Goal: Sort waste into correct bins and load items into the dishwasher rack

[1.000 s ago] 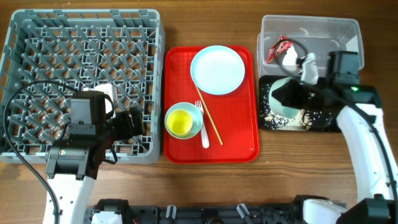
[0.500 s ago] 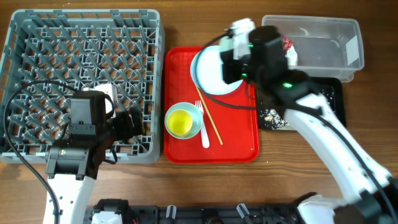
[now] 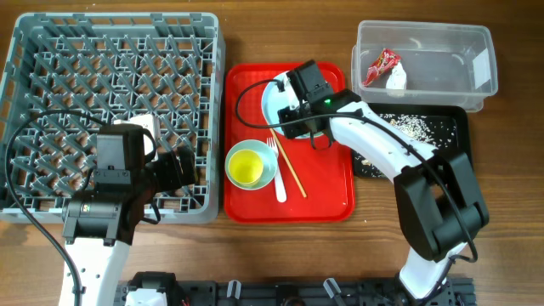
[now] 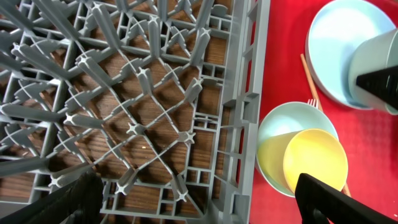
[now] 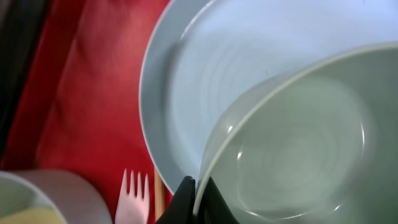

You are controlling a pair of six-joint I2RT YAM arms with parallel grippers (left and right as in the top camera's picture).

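Right wrist: glossy pale mint bowl [image 5: 298,143]

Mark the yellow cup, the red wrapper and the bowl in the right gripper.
yellow cup [image 3: 246,167], overhead view, inside bottom
red wrapper [image 3: 379,66], overhead view, crumpled middle
held bowl [image 5: 298,149], right wrist view, inner wall

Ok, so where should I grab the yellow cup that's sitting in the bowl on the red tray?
Pinch its rim from straight above, straddling the wall. The yellow cup stands mouth-up inside the mint bowl, so its sides are walled in. Take the rim's left edge, away from the fork; the open left claw is probably nearest.
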